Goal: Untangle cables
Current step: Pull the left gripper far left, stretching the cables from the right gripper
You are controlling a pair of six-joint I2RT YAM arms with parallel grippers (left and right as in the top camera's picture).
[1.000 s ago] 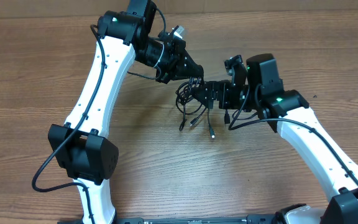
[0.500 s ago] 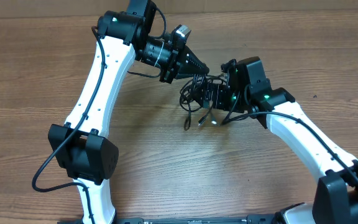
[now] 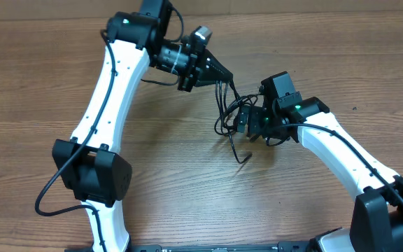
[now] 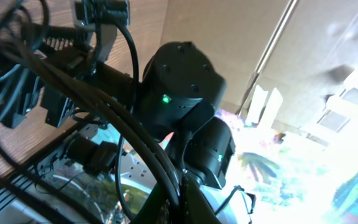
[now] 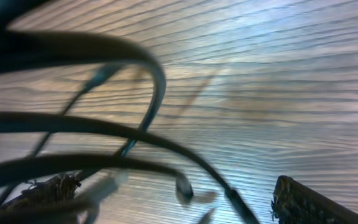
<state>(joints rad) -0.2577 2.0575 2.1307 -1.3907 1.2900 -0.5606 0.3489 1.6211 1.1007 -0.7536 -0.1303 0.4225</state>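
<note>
You are seeing the left gripper [image 3: 219,71] clamping closed on the cables [image 3: 231,115], which are hanging in a tangled bundle between the 2 grippers above the table [image 3: 313,49], 1 strand trailing down onto the wood. Your right gripper [image 3: 249,120] is sitting just beside the bundle's right side, jaws spread wide.

Thin black cables [image 3: 224,105] looped in a loose tangle; one strand trails free.
</note>
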